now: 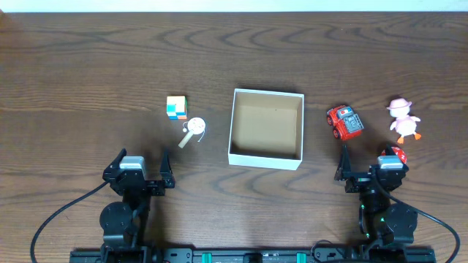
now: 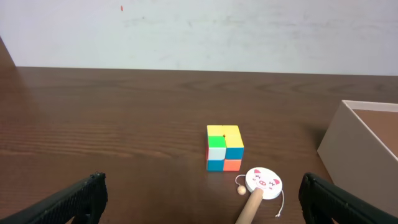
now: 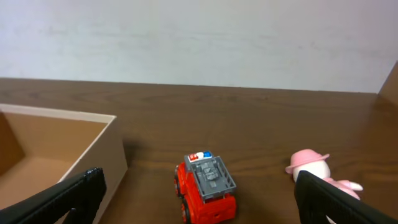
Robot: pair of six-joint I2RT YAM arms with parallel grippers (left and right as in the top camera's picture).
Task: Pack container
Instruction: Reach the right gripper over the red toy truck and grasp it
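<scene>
The container, a shallow white box with a brown inside, stands empty at mid-table; its walls show in the wrist views. Left of it lie a coloured cube and a small pig-faced drum on a stick. Right of it are a red toy truck and a white duck with a pink hat. My left gripper is open, short of the cube. My right gripper is open, short of the truck.
A small red object sits right beside my right gripper, partly hidden by it. Dark wooden table runs to a pale wall behind. Both arm bases and cables stand along the near edge.
</scene>
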